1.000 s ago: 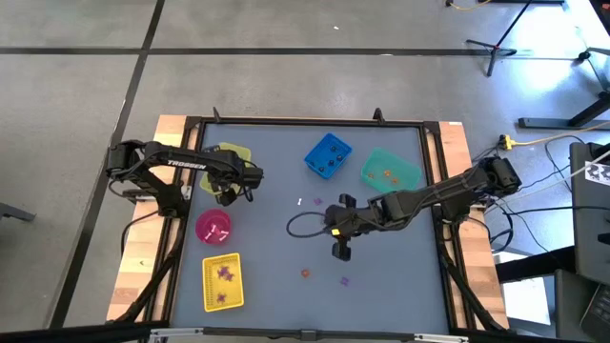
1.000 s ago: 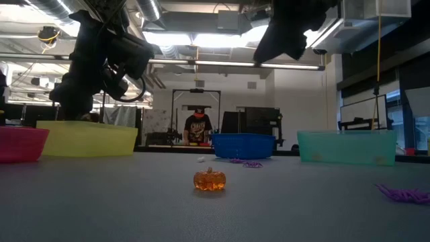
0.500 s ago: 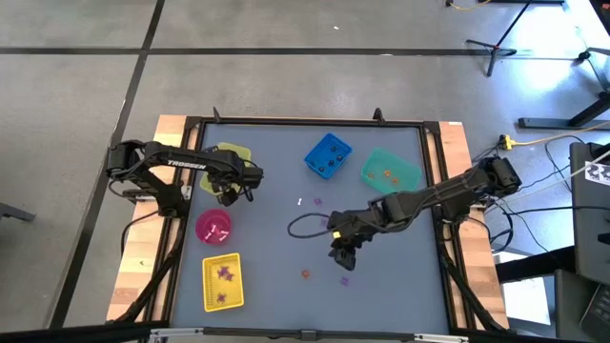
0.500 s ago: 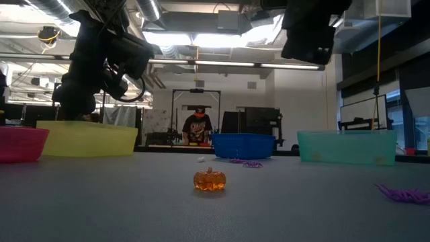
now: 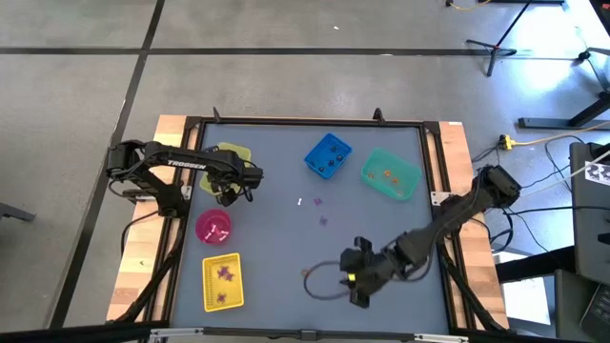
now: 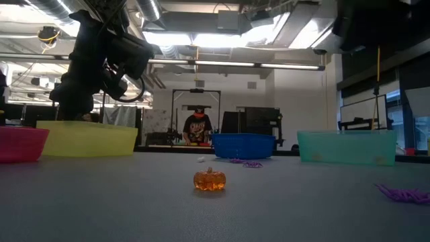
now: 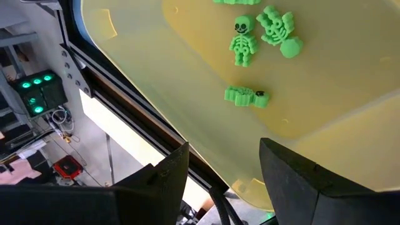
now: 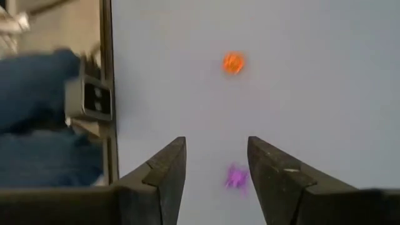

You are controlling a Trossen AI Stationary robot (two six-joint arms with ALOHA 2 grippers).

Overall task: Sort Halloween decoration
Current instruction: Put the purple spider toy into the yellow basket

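Sorting surface, four views

High: right tool [image 5: 356, 286] at 5 o'clock, left tool [image 5: 232, 187] over yellow tub [image 5: 232, 153] at 10. Low: orange pumpkin [image 6: 209, 179] centre. Left wrist: fingers apart, green skeletons [image 7: 242, 42] inside tub. Right wrist: fingers apart, empty, above purple trinket [image 8: 236, 177].

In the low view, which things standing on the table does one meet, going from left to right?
Pink bin → yellow bin → orange pumpkin → blue bin → teal bin → purple trinket.
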